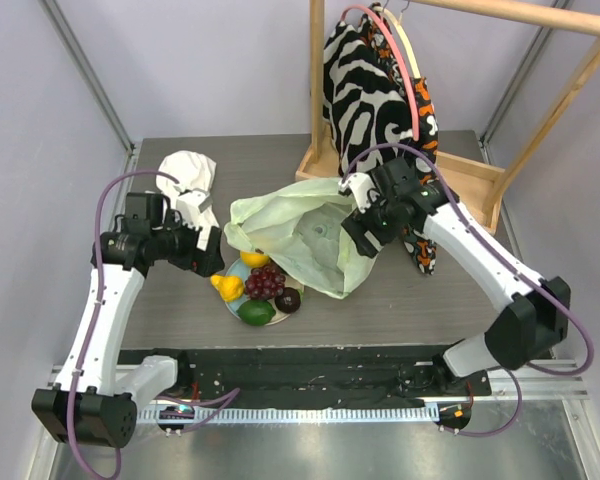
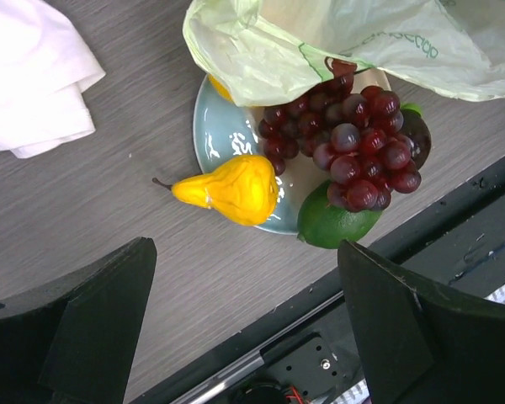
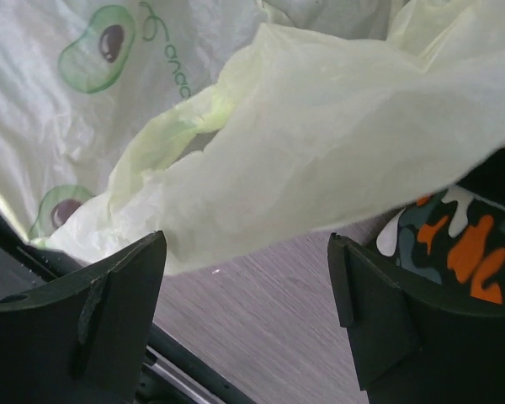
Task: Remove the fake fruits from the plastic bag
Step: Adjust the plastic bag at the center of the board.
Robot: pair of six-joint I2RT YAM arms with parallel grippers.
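Note:
The pale green plastic bag [image 1: 305, 235] lies crumpled mid-table; it also shows in the left wrist view [image 2: 320, 42] and the right wrist view [image 3: 320, 160]. Next to its near left edge a blue plate [image 1: 232, 303] holds a yellow pear [image 1: 227, 287], a yellow-orange round fruit [image 1: 254, 259], a dark red grape bunch [image 1: 266, 281], a dark maroon fruit [image 1: 289, 299] and a green fruit [image 1: 256, 312]. The left wrist view shows the pear [image 2: 231, 189], grapes [image 2: 353, 143] and green fruit [image 2: 332, 223]. My left gripper [image 1: 210, 252] is open and empty, left of the plate. My right gripper [image 1: 365, 235] is open and empty over the bag's right side.
A white cloth [image 1: 190, 180] lies at the back left, behind the left gripper. A wooden rack [image 1: 450, 165] with hanging zebra-print and camouflage garments [image 1: 375, 85] stands at the back right. The black rail [image 1: 310, 370] runs along the near table edge.

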